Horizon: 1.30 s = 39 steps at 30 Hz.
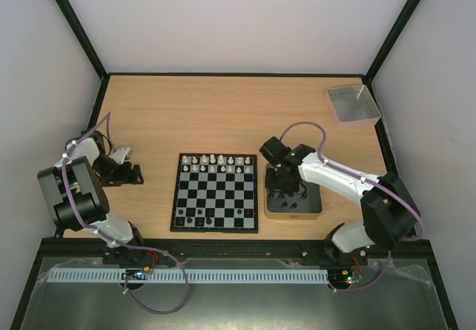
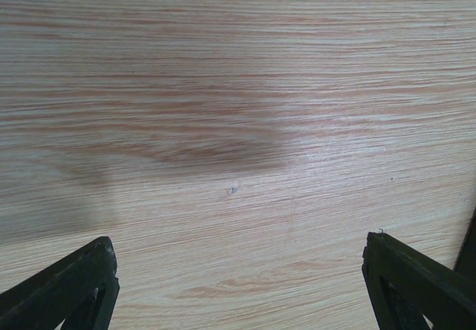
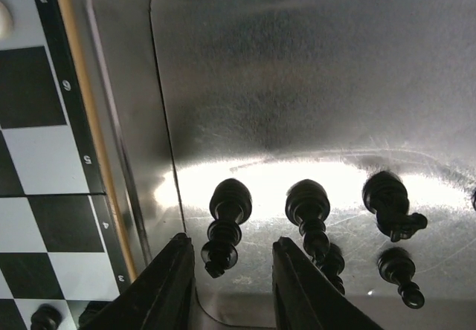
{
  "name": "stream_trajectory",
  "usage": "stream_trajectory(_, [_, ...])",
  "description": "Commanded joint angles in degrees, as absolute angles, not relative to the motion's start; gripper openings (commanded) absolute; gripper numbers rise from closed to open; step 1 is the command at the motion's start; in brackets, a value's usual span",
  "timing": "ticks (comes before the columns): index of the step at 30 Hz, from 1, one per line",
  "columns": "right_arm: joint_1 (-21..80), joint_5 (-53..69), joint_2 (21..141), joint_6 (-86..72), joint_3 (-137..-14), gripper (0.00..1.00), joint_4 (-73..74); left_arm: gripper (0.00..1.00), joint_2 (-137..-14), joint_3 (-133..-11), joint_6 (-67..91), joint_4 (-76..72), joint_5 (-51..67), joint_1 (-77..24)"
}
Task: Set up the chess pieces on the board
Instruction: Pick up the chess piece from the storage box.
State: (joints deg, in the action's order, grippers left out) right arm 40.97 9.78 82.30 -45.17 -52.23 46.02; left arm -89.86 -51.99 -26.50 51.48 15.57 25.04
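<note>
The board [image 1: 216, 195] lies at the table's middle front. White chess pieces [image 1: 216, 163] fill its two far rows, and a few black ones [image 1: 195, 215] stand on the near rows. My right gripper [image 1: 286, 189] hangs low in the metal tin [image 1: 294, 216]. In the right wrist view it [image 3: 230, 270] is open, its fingers [image 3: 160, 285] either side of a black piece [image 3: 223, 226] standing on the tin floor, without pinching it. More black pieces [image 3: 309, 211] stand beside it. My left gripper [image 1: 130, 172] is open and empty over bare wood [image 2: 242, 270].
A grey square tray [image 1: 353, 103] sits at the far right corner. The tin's left wall [image 3: 119, 122] stands close to the board's right edge [image 3: 30, 159]. Black frame rails border the table.
</note>
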Motion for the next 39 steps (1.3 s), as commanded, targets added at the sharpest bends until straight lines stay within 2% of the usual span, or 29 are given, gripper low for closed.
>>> stream_trajectory(1, [40.83, 10.86, 82.53, -44.61, -50.38, 0.27, 45.12, 0.9, -89.99, -51.37, -26.36, 52.42, 15.8, 24.99])
stream_trajectory(7, [40.79, 13.27, 83.19, -43.46, -49.62, 0.26, 43.89, 0.9, -90.44, -51.37, -26.46, 52.4, 15.82, 24.88])
stream_trajectory(12, [40.8, 13.17, 84.1, -42.76, -50.48, 0.18, 43.75, 0.9, -90.27, -51.42, -26.46, 52.38, 15.82, 24.88])
stream_trajectory(18, [40.78, 13.59, 86.26, -41.55, -51.21, 0.16, 44.1, 0.9, -90.29, -51.43, -26.46, 52.45, 15.91, 24.89])
stream_trajectory(21, [40.81, 12.75, 86.74, -41.2, -51.67, 0.13, 44.69, 0.9, -90.31, -51.42, -26.54, 52.47, 16.0, 24.92])
stream_trajectory(32, [41.24, 4.43, 84.95, -38.15, -64.0, 0.09, 59.15, 0.9, -90.87, -51.36, -26.88, 52.55, 16.34, 24.87])
stream_trajectory(35, [44.54, 4.4, 85.33, -37.52, -68.87, 0.09, 63.47, 0.9, -90.79, -51.4, -26.89, 52.55, 16.3, 24.92])
stream_trajectory(39, [53.91, 6.39, 88.76, -39.64, -74.93, 0.09, 65.31, 0.9, -90.79, -51.37, -26.97, 52.48, 16.43, 24.88])
